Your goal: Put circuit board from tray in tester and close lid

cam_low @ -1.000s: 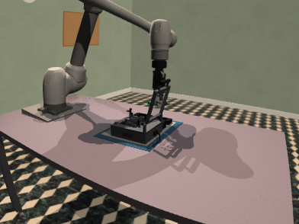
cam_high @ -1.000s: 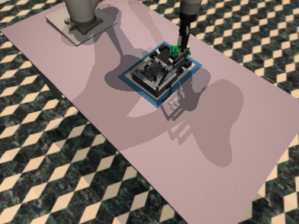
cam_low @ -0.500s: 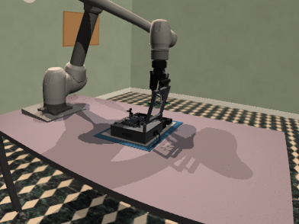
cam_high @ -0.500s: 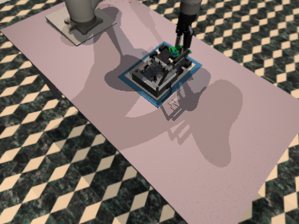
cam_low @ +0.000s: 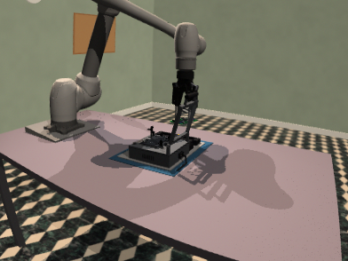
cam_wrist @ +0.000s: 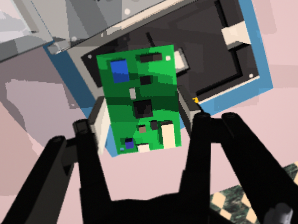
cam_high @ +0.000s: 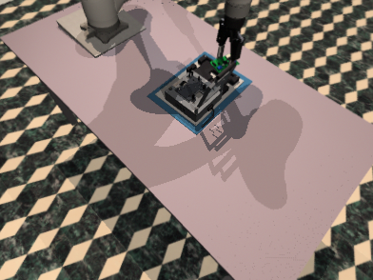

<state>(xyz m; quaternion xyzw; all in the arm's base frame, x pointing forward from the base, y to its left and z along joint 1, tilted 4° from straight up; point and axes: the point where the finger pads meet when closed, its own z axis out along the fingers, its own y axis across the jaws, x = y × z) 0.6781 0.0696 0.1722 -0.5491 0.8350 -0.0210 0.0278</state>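
Observation:
The green circuit board is between the fingertips of my gripper, which is shut on its two long edges. The board is face up, above the dark tray, turned at an angle to it. The white connector is at the board's end nearest the gripper body in the wrist view. The tester has its lid standing open. In the exterior view the lid stands in front of the board. The locating pins and latch hook cannot be made out.
Tester and tray stand on a blue-edged mat on the pink table. The upright lid stands close to the fingers in the top and exterior views. The arm's base plate is at the far left.

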